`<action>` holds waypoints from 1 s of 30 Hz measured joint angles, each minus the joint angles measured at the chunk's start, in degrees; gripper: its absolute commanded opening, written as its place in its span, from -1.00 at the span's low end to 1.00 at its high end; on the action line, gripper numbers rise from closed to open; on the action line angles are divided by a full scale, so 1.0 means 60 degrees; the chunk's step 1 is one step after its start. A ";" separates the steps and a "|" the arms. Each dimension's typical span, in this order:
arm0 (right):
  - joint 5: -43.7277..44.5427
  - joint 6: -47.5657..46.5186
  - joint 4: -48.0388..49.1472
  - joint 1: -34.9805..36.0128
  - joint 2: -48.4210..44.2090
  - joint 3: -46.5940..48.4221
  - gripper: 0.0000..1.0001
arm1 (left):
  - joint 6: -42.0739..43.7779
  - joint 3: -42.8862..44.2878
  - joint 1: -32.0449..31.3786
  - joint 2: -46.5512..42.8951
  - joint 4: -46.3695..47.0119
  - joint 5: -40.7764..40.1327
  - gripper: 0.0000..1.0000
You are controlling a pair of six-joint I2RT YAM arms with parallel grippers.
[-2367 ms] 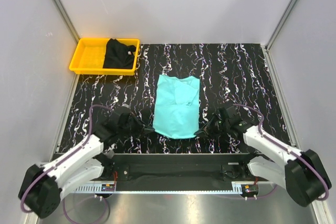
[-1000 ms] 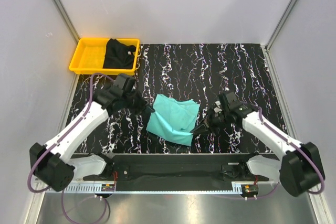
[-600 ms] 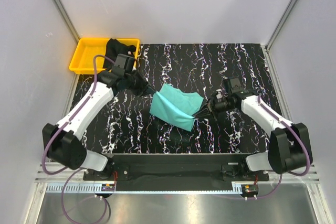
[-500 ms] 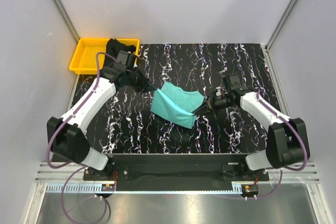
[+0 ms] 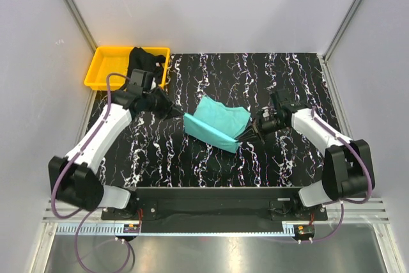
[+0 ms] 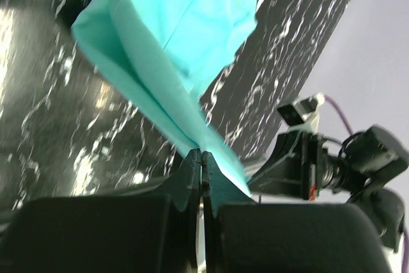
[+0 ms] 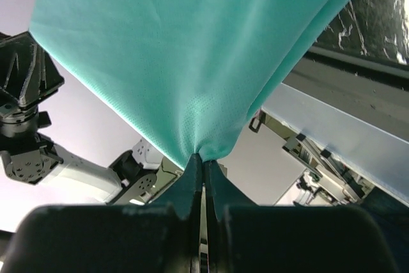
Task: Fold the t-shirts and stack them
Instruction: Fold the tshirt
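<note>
The turquoise t-shirt hangs folded over between my two grippers above the middle of the table. My left gripper is shut on its left edge; in the left wrist view the cloth runs out from the closed fingertips. My right gripper is shut on its lower right corner; in the right wrist view the shirt bunches at the pinched tips. The black t-shirt lies crumpled in the right half of the yellow tray.
The black marbled tabletop spreads behind and beside the shirt. The yellow tray stands at the back left corner against the grey wall. The metal rail with the arm bases runs along the near edge.
Both grippers lifted the near hem of the flat turquoise shirt and carried it away from the bases, folding it over. In the last half second the left gripper drew back slightly.
</note>
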 measured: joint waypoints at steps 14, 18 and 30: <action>0.0576 0.0776 -0.0696 0.1902 -0.3107 -0.1530 -1.00 | -0.0328 -0.3089 0.0018 -0.4630 -0.0652 0.0787 -1.00; 0.0845 0.1676 -0.0470 0.2623 -0.3963 -0.1967 -1.00 | -0.0317 -0.3289 0.0018 -0.5268 -0.1147 0.0918 -1.00; 0.1005 0.4076 0.0929 0.3388 -0.5315 -0.3344 -1.00 | 0.0022 -0.3147 0.0018 -0.5013 -0.2018 0.1075 -1.00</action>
